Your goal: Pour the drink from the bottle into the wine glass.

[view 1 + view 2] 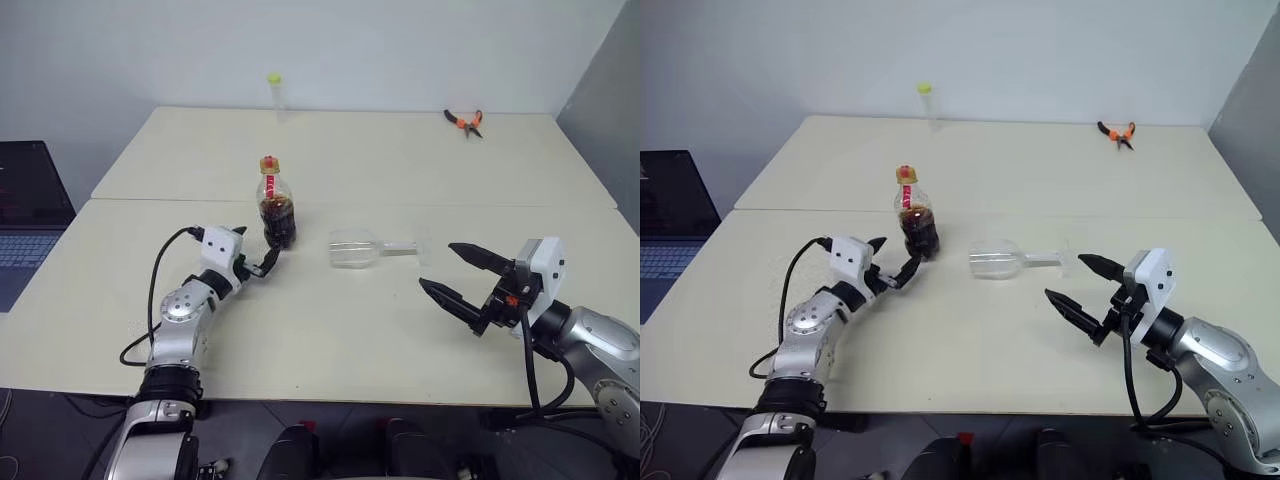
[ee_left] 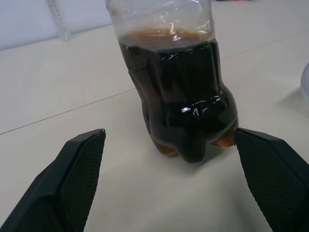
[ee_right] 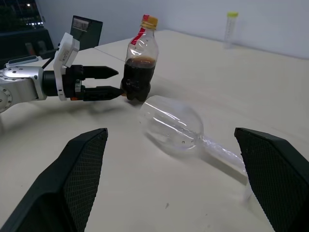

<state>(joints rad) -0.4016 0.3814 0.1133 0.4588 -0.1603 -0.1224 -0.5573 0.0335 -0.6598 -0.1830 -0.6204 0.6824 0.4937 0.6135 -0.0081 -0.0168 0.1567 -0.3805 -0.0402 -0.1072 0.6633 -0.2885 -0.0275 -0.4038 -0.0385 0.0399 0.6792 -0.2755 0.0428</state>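
Observation:
The bottle [image 1: 275,205] stands upright on the left half of the cream table [image 1: 330,330], with a yellow cap, a red strip at the neck and the dark drink [image 2: 176,101] filling its lower part. My left gripper [image 1: 259,246] is open and level, its fingers [image 2: 79,169] reaching to just short of the bottle's base. The wine glass [image 1: 354,248] lies on its side to the right of the bottle, bowl toward the bottle, stem and foot [image 1: 421,245] pointing right. Just right of the foot my right gripper [image 1: 437,266] is open and holds nothing.
A thin clear tube [image 1: 275,94] with a yellow-green cap stands at the table's far edge. Orange-handled pliers [image 1: 465,121] lie at the far right. A laptop [image 1: 25,205] sits off the table's left side. A seam [image 1: 480,205] joins the two tabletops.

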